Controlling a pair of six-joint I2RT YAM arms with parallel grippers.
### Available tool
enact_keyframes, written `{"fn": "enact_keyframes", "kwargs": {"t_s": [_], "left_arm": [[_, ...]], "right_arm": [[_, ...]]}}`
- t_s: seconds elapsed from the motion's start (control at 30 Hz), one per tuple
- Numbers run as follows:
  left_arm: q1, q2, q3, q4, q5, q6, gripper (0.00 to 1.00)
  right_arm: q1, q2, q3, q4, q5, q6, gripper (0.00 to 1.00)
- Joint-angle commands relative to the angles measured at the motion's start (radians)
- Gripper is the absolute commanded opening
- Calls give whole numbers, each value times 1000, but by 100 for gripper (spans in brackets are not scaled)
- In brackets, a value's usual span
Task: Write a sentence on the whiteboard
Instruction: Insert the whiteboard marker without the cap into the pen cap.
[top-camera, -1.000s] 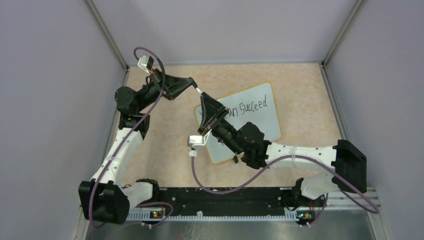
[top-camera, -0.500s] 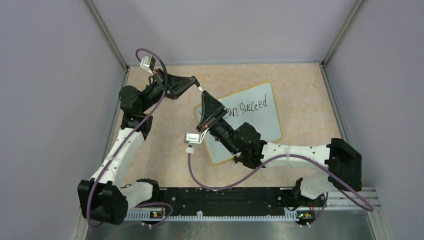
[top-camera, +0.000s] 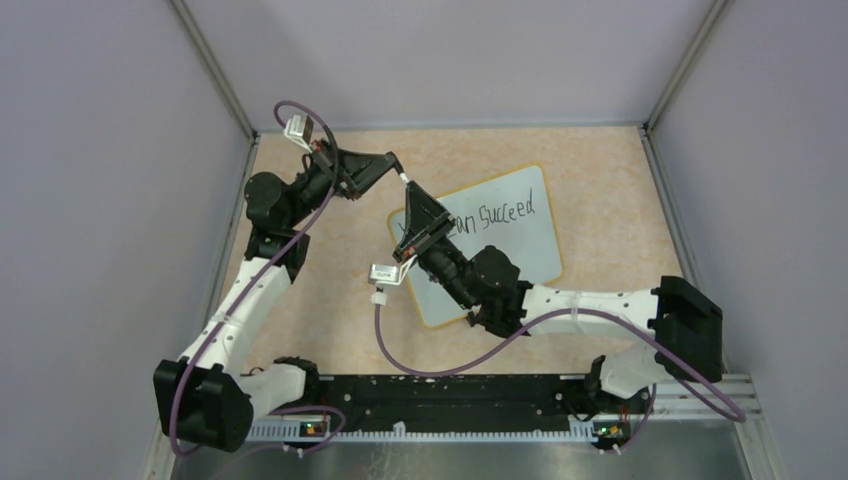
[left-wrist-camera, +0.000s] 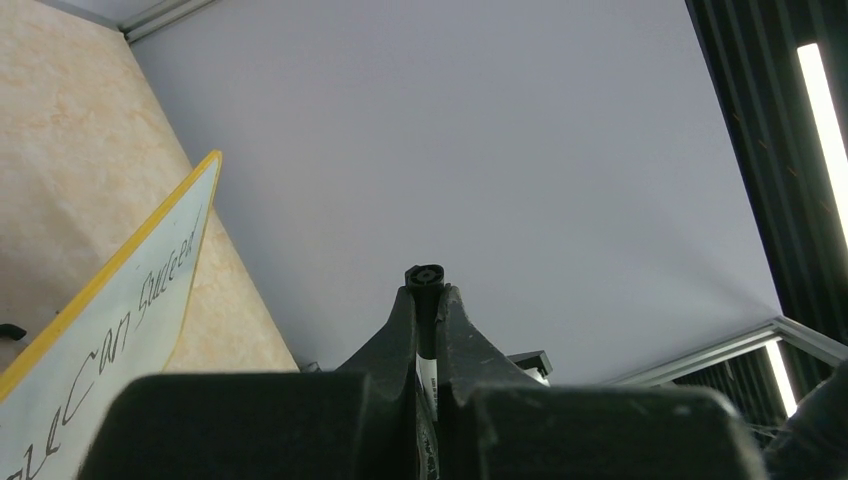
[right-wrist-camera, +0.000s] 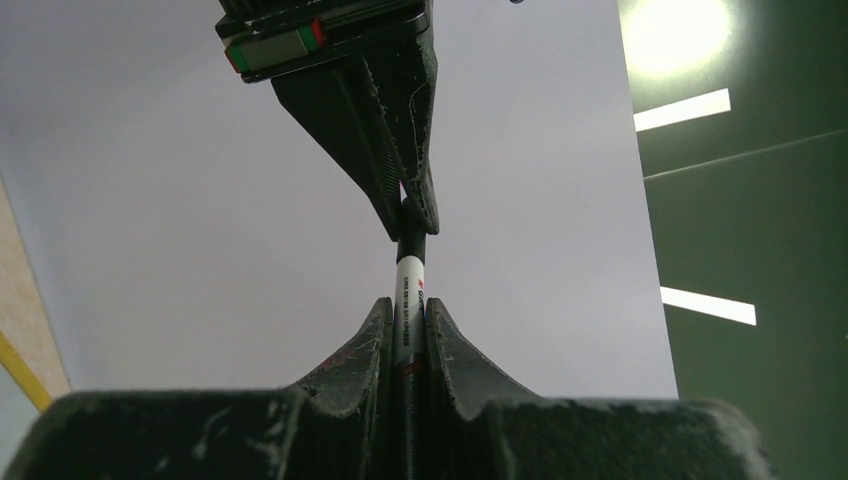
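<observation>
On the sandy speckled table top (top-camera: 600, 170) lies the big white board with a thin yellow rim (top-camera: 525, 250), a bit right of the middle, partly under the right arm (top-camera: 590, 300). Black marker writing (top-camera: 505, 212) runs along its far side; "Succeed" is easy to read. The black right gripper (top-camera: 411, 192) squeezes the white body of a thin marker pen (right-wrist-camera: 408, 285), and the black left gripper (top-camera: 393, 161) squeezes its black end.

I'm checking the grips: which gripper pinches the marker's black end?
The left gripper, at the top of the right wrist view; the right gripper clamps the marker by its white barrel instead.
</observation>
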Motion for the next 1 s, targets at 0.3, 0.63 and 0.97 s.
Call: {"fn": "enact_keyframes", "kwargs": {"t_s": [0.3,0.63,0.97], "left_arm": [[-101,-51,-57,-57,260,85,0],[-63,-31,-1,-18,241,109,0],[-28,22,170,-74,258,182,14]], "right_arm": [[-43,4,52,59,-98,-40,0],[-56,-16,14,104,-123,-79,0],[-69,-43,-46,146,-147,-142,0]]}}
